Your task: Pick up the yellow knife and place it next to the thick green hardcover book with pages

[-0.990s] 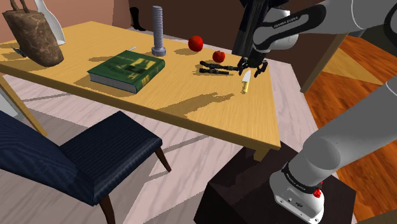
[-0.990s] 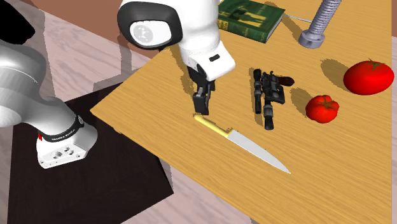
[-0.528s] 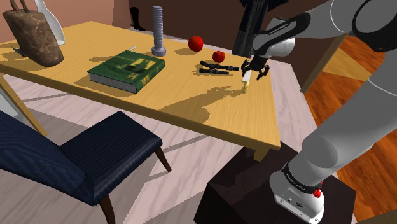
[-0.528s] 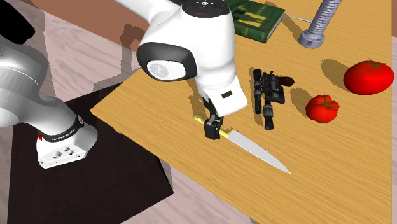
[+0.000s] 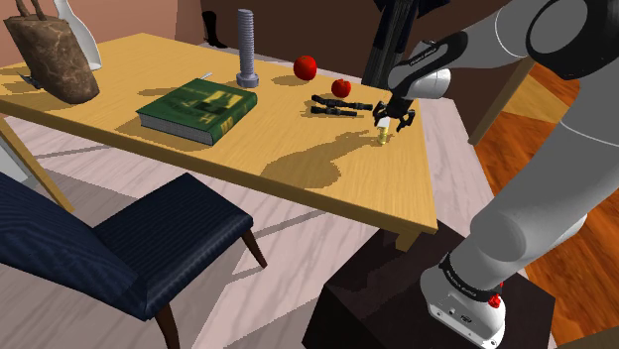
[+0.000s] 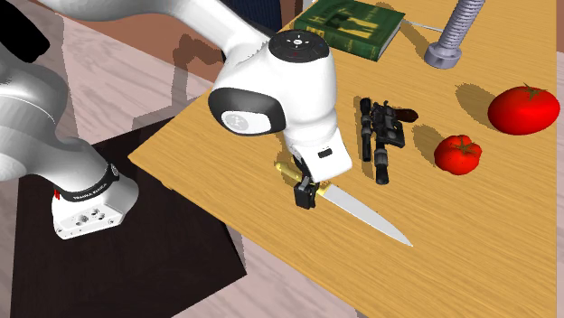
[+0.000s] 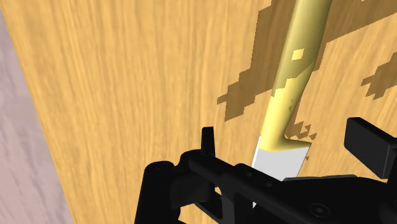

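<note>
Quick pass: the only lettering is on my own arm (image 6: 276, 86). There is a short line of small white print on the black band (image 6: 90, 192) round its lowest joint, seen in the second exterior view and in the shoulder view, and a similar line on the dark collar (image 5: 432, 52) near my wrist, both too small for me to read letter by letter. The green book (image 5: 196, 107) has dark blotchy marks on its cover, laid out like a title block, but I can get no word or number out of them in either outside view.
</note>
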